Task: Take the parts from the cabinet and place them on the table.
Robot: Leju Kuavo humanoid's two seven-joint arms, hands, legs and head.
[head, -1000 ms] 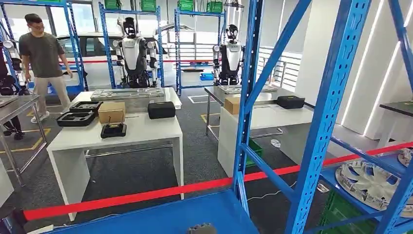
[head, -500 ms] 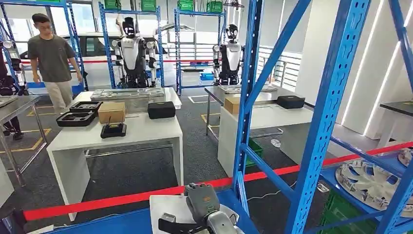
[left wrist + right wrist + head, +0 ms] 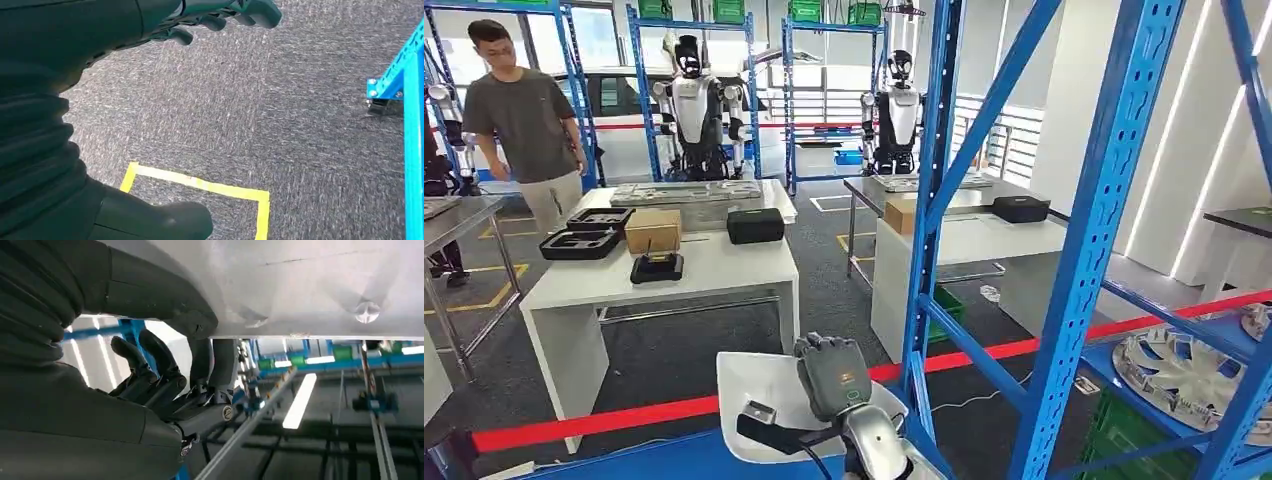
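Head view: the robot's right hand [image 3: 832, 372] rises at the lower centre of the frame, gripping a white, flat, rounded plastic panel [image 3: 759, 385] by its edge, the panel held in the air above the blue metal shelf [image 3: 694, 458] of the cabinet. A blue steel rack upright [image 3: 934, 190] stands just right of the hand, and a red strap [image 3: 624, 415] runs across behind it. Beyond, a white surface [image 3: 724, 265] carries a brown cardboard box [image 3: 653, 230], black foam trays [image 3: 587, 232], a closed black case [image 3: 755, 225] and a small black device [image 3: 657, 267]. A second white surface [image 3: 984, 238] to the right bears another black case [image 3: 1021, 209]. A person in a grey T-shirt [image 3: 522, 120] stands at far left, and two white-and-black humanoid robots [image 3: 696, 105] wait by the rear racks. Silver wheel covers [image 3: 1184, 372] lie on a low blue shelf at right.

Left wrist view: the left hand [image 3: 220, 15] hangs over grey carpet [image 3: 260, 110], fingers apart and holding nothing, near yellow floor tape [image 3: 200, 184] and a blue rack foot [image 3: 395, 82].

Right wrist view: seen from behind, the right hand [image 3: 190, 340] clamps the white panel's [image 3: 300, 285] edge, the thick thumb [image 3: 160, 297] pressed against one face and dark fingers [image 3: 215, 365] on the other.
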